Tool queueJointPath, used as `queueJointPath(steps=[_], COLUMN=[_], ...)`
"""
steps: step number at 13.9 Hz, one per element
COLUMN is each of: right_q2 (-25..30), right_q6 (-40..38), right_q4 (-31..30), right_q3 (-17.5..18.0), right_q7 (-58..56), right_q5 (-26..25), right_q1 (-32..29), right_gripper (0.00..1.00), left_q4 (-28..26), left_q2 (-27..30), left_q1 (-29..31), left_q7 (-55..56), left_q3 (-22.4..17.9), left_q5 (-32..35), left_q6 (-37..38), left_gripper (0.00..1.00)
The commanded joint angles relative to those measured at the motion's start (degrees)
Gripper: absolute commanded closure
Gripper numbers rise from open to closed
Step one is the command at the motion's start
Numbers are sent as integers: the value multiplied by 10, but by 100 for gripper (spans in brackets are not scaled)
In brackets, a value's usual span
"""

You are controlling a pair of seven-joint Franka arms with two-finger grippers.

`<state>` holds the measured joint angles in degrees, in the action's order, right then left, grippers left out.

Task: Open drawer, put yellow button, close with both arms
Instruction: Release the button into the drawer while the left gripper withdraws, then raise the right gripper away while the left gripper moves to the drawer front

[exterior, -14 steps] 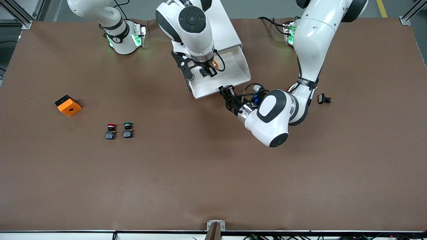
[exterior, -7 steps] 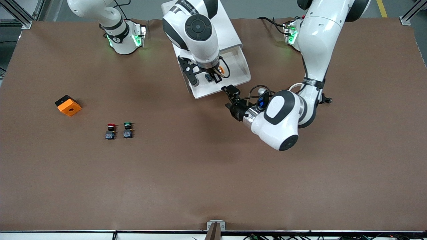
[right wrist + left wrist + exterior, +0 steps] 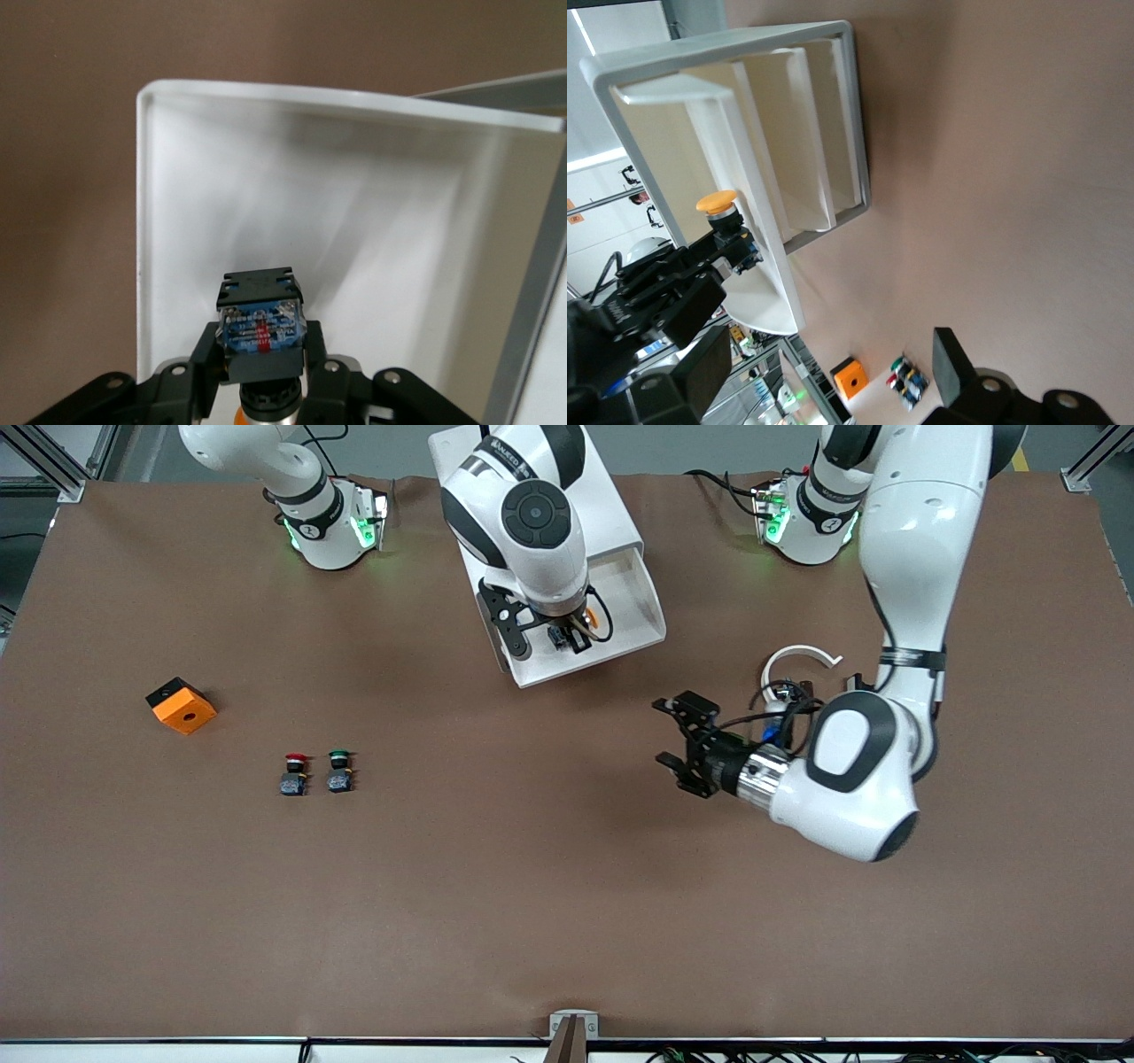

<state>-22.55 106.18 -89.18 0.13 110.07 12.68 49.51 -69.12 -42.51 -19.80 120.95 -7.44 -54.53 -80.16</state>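
The white drawer (image 3: 636, 613) stands pulled out of its white cabinet (image 3: 611, 509). My right gripper (image 3: 567, 636) is over the open drawer, shut on the yellow button (image 3: 592, 621). In the right wrist view the button's blue-black body (image 3: 261, 320) sits between the fingers (image 3: 202, 354), above the drawer's white floor (image 3: 354, 221). The left wrist view shows its orange cap (image 3: 716, 202). My left gripper (image 3: 663, 732) is open and empty over bare table, off the drawer's front; its view shows the spread fingers (image 3: 952, 363).
An orange box (image 3: 182, 705) lies toward the right arm's end. A red-capped button (image 3: 295, 772) and a green-capped button (image 3: 339, 771) stand side by side nearer the front camera. A white ring (image 3: 797, 657) lies beside the left arm.
My left gripper has pulled away from the drawer's front, toward the front camera and the left arm's end, and opened. My right gripper has shifted slightly over the drawer with the button.
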Motion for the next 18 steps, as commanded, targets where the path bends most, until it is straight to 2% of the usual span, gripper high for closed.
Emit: queueJointPath(steps=[1,2,5,9,10,12,14,16,18], right_q2=[-9,-9,-7,-1,7,58,102,164,234], right_q6=[-4,-5,-25,-188,-231,-286,-340,-363,-359], right_q4=[16,17,44,135,148,145,140,104,34], right_q3=[-7,-7,-7,-7,-8,-16,-20,-21,-21], right_q7=[11,11,15,7,-8,-90,-189,-328,-486], right_q5=[12,13,18,22,20,12,12,12,6], right_q1=[10,10,7,-36,-41,-51,-96,-152,-219], right_gripper=[20,0,0,0,0,0,0,0,0], left_q4=[-4,-4,-5,-4,-4,-5,-6,-9,-15], left_q2=[23,23,23,37,37,54,61,76,95], left_q1=[10,17,23,3,3,0,-17,-43,-84], left_q7=[-61,-73,-126,-250,-298,-407,-460,-476,-476], left_q3=[-2,-1,1,4,5,6,3,6,11], left_q5=[49,63,103,216,220,223,228,286,359], left_q6=[11,11,13,9,1,-13,-37,-62,-103], left_gripper=[0,0,0,0,0,0,0,0,0])
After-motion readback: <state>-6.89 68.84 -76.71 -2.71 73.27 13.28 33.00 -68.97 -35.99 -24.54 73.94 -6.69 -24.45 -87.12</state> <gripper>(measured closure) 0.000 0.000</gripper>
